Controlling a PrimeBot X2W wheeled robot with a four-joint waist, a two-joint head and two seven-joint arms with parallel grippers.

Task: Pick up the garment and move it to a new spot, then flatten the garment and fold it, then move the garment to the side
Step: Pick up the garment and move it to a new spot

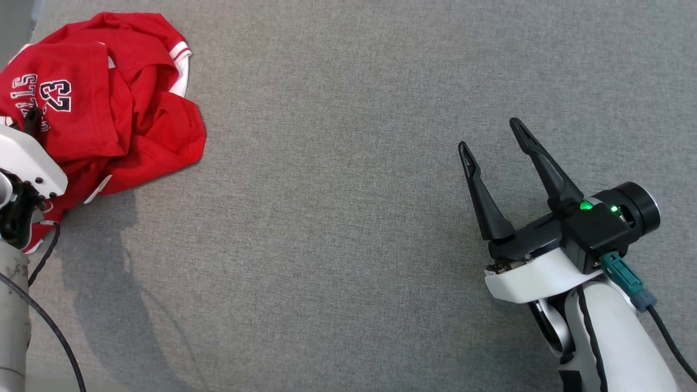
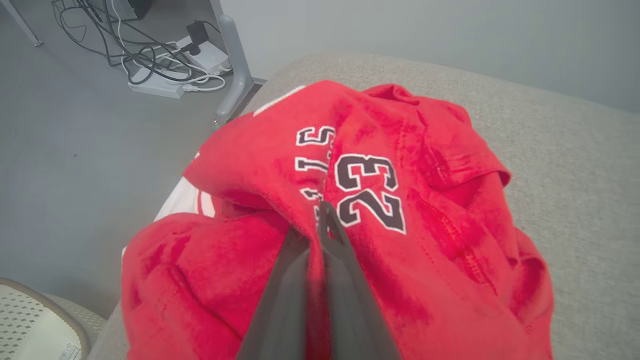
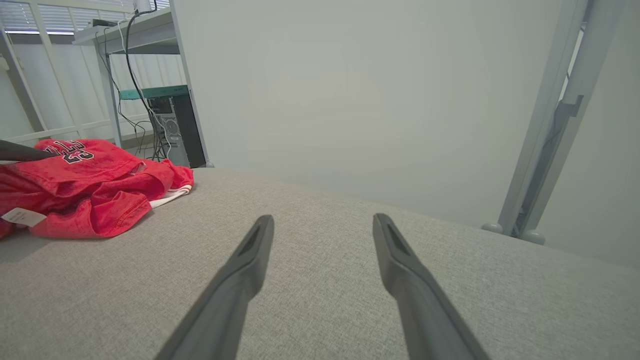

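- Left gripper [image 2: 316, 226]: jaws pressed together with a ridge of red cloth pinched between them, just beside the number print [image 2: 370, 192]. I read this as a grip on the garment [image 1: 136, 109], though I cannot tell how many layers are caught.
- Right gripper [image 1: 489, 133]: jaws spread wide and holding nothing. It hovers over bare grey padded surface [image 1: 348, 228], well apart from the garment.
- Step in hand, my judgement: the pick-up that starts the move to a new spot. Nothing is flattened or folded yet.
- Risk 1: the pinch looks shallow, at the crest of one fold. If I lift fast, the cloth may slide out of the jaws.
- Risk 2: the garment lies at the far left corner of the surface, near its edge, with the floor [image 2: 75, 150] and cables [image 2: 150, 55] beyond. A slip here could send it over the side.
- Risk 3: with one grip point on a crumpled heap, it will likely rise as a twisted bundle, which makes flattening harder.
- Garment: a red jersey-type top, heaped and creased, with layers folded over each other. White trim [image 1: 182, 54] shows at one edge, and a small white label [image 3: 22, 216] sticks out on the near side.
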